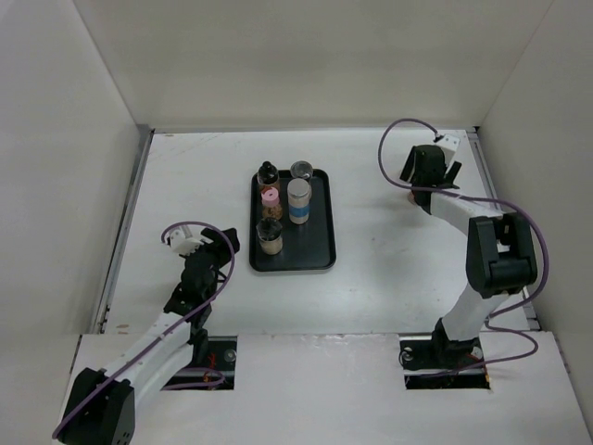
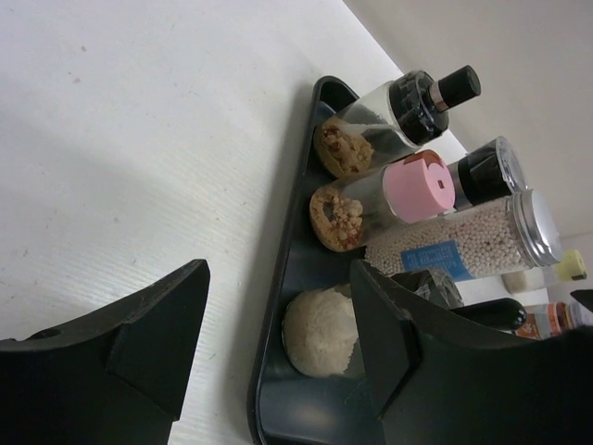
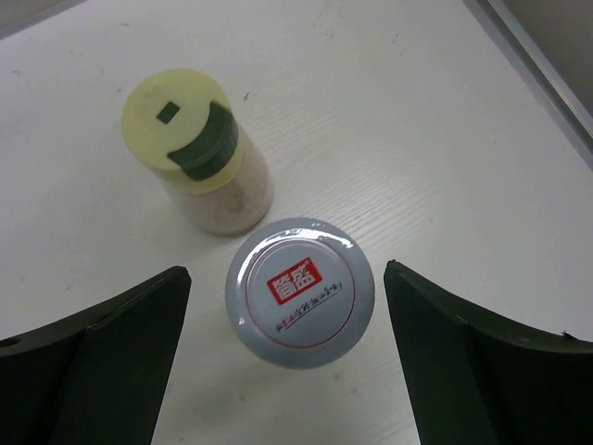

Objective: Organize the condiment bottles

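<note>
Grey-lidded bottle shows its red label only in right wrist view.

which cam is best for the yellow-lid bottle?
Right wrist. The yellow-lid bottle stands close and whole there, lid and pale contents clear. Left wrist catches only what looks like its tiny lid at the far right edge. In the top view the right arm covers it.

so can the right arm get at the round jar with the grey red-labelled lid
Probably yes: the open right gripper hangs above the jar, a finger either side; the yellow-capped bottle sits outside the jaws.
</note>
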